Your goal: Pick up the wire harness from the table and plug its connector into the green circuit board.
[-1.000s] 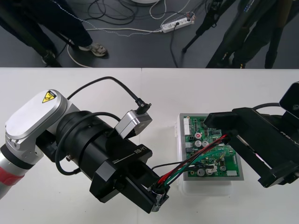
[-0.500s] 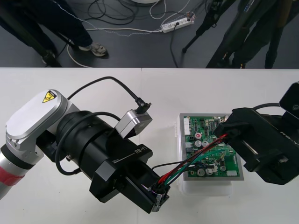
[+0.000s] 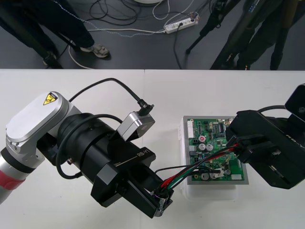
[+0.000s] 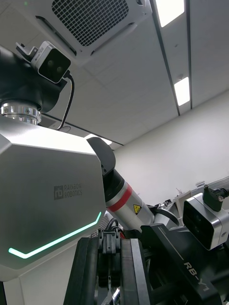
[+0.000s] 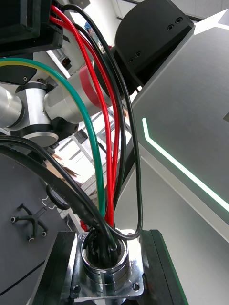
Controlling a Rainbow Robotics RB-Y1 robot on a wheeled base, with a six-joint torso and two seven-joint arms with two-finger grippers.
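1. Plain light counter [image 3: 228,95]: a bare strip runs along the far edge and across the middle beyond both arms. The near-left part is covered by the left arm. Dark floor lies past the far edge.
2. Bulky silver-and-black left arm [image 3: 71,143]: it comes in from the left, slanting toward the near edge. It ends just left of the board's near-left corner. The left jaws are narrow, clamped on the flange of the round metal socket [image 5: 102,262].
3. Black right arm [image 3: 271,155]: it comes in from the right edge, its head overlapping the board's right side. The right jaws are close together, holding the small black plug [image 4: 109,255].
4. Flat green circuit board [image 3: 207,138] on a white base [image 3: 209,191]: it sits right of centre, close to the near edge. There is open counter on its far and left sides.
5. Small wire harness of thin red, black and green wires [image 3: 190,169]: it is strung in the air from socket to plug, slanting over the board's near half. Cannot tell if the plug touches the board.
6. Compared with 1.0 s ago, the right arm's jaws have closed. The plug end of the wires is shifted right and nearer, and more of the board is uncovered. The left arm and socket are unchanged.
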